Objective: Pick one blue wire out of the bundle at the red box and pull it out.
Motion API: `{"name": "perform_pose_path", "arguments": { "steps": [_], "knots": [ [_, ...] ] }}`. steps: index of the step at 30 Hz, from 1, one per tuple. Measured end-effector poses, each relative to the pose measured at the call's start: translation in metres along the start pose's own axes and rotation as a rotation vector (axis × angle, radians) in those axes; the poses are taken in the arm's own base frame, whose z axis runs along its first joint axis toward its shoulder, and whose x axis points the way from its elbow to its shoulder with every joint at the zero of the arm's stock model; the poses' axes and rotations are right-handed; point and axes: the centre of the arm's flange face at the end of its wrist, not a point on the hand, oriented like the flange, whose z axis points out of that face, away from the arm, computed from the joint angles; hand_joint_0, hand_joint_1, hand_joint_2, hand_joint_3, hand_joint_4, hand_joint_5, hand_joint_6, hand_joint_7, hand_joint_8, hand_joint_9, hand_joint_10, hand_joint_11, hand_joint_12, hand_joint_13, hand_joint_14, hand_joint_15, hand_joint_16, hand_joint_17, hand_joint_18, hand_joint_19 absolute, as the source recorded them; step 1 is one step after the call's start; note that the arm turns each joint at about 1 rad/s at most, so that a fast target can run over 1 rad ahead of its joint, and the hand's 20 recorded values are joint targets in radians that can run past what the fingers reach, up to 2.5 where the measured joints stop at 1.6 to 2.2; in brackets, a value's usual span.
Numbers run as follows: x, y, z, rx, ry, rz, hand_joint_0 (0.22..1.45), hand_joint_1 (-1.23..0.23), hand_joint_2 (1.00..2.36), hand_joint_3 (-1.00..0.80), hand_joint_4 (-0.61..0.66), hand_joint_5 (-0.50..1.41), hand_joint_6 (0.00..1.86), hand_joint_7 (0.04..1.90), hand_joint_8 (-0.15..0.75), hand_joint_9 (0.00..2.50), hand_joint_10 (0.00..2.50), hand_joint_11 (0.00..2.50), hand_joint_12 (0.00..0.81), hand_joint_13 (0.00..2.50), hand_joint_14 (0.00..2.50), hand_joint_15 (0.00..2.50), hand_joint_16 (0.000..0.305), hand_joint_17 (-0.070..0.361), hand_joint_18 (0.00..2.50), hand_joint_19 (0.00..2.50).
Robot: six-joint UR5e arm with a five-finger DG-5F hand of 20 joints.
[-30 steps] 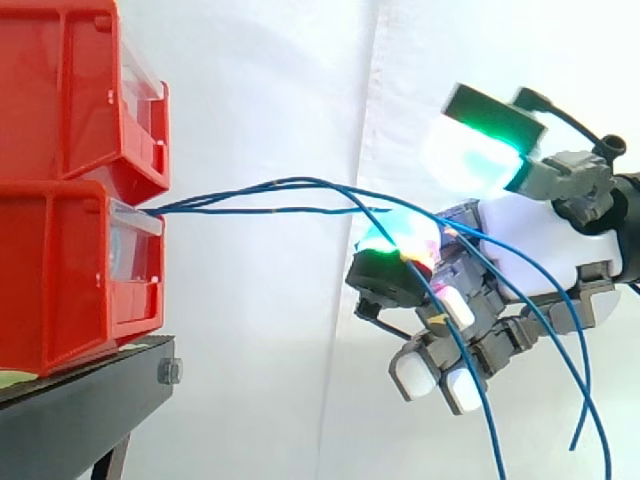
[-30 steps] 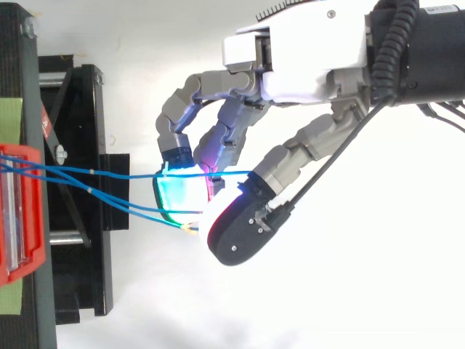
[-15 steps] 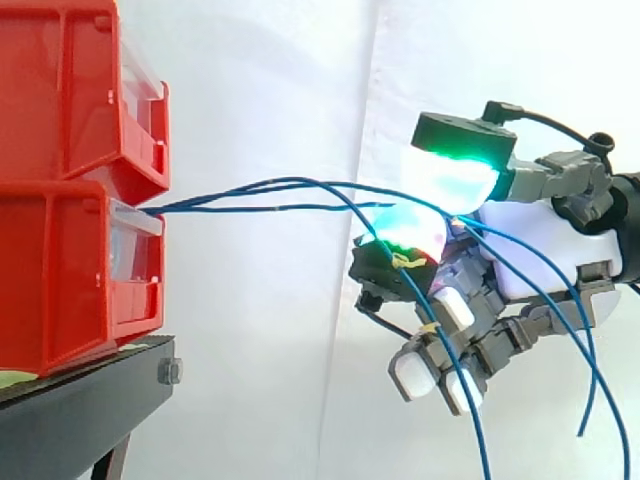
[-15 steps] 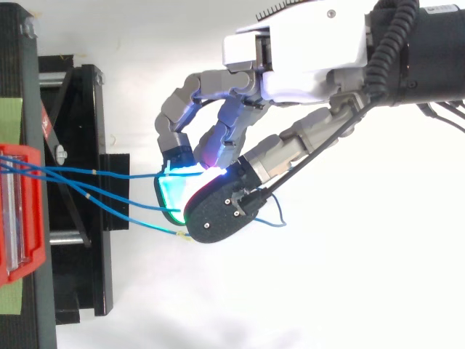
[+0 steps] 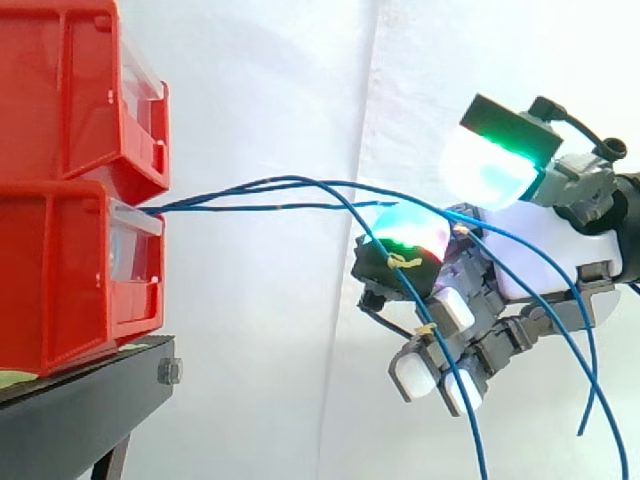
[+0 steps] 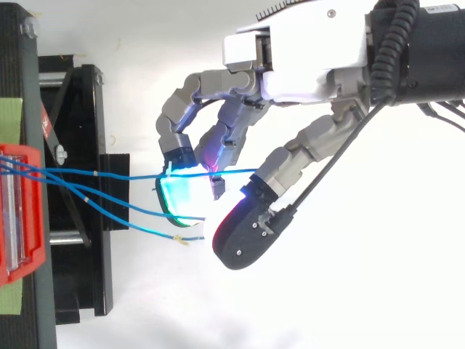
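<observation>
The hand holds its thumb lifted clear of the glowing fingertip and pinches nothing; the blue wires drape over that fingertip. From there they run roughly level, away from the hand, to the red box. I judge the pull should go straight back along them.

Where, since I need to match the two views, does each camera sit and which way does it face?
Side view: beside the work at about its height, looking level across at the red bins and blue wires; the hand shows at the right edge.
Top view: above the work, looking down on the black stand; the hand and the arm show at the upper right.
Shared: the same hand, blue wires and red bins.
</observation>
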Motion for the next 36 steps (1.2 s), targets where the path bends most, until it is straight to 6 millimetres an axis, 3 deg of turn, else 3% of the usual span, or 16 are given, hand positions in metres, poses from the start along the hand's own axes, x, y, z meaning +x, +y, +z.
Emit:
{"name": "perform_pose_path", "arguments": {
  "steps": [3,5,10,17,29,31,36],
  "knots": [
    [0.0002,0.0000,0.0000,0.000,0.000,0.000,0.50,-0.47,1.00,-0.50,0.16,-0.20,0.92,1.02,0.333,0.83,0.01,0.61,0.441,0.69,0.02,0.47,0.062,0.138,0.60,0.55],
    [0.0002,0.0000,0.0000,0.000,0.000,0.000,0.57,-0.44,1.00,-0.47,0.14,-0.20,0.91,1.05,0.322,0.85,0.02,0.60,0.424,0.69,0.02,0.49,0.057,0.129,0.56,0.59],
    [0.0003,0.0001,0.0001,0.000,0.000,-0.001,0.58,-0.53,1.02,-0.24,0.13,-0.19,0.92,1.05,0.328,0.88,0.02,0.61,0.418,0.70,0.02,0.49,0.057,0.128,0.56,0.59],
    [0.0003,0.0000,0.0001,0.000,0.000,-0.001,0.57,-0.61,1.02,-0.18,0.14,-0.19,0.92,1.05,0.332,0.89,0.02,0.62,0.416,0.71,0.02,0.49,0.057,0.128,0.59,0.58],
    [0.0004,0.0003,0.0002,-0.002,0.001,-0.002,0.60,-0.76,1.02,-0.29,0.17,-0.18,0.91,1.07,0.324,0.90,0.02,0.63,0.414,0.73,0.02,0.48,0.056,0.125,0.63,0.55],
    [0.0004,0.0004,0.0004,-0.003,0.000,-0.007,0.61,-0.82,1.00,-0.49,0.16,-0.18,0.91,1.07,0.316,0.88,0.02,0.63,0.414,0.73,0.02,0.48,0.056,0.125,0.63,0.54],
    [0.0001,0.0007,0.0007,-0.006,0.000,-0.038,0.51,-0.77,1.00,-0.50,0.17,-0.19,0.92,1.03,0.328,0.89,0.02,0.63,0.429,0.73,0.02,0.48,0.059,0.134,0.64,0.54]
  ]
}}
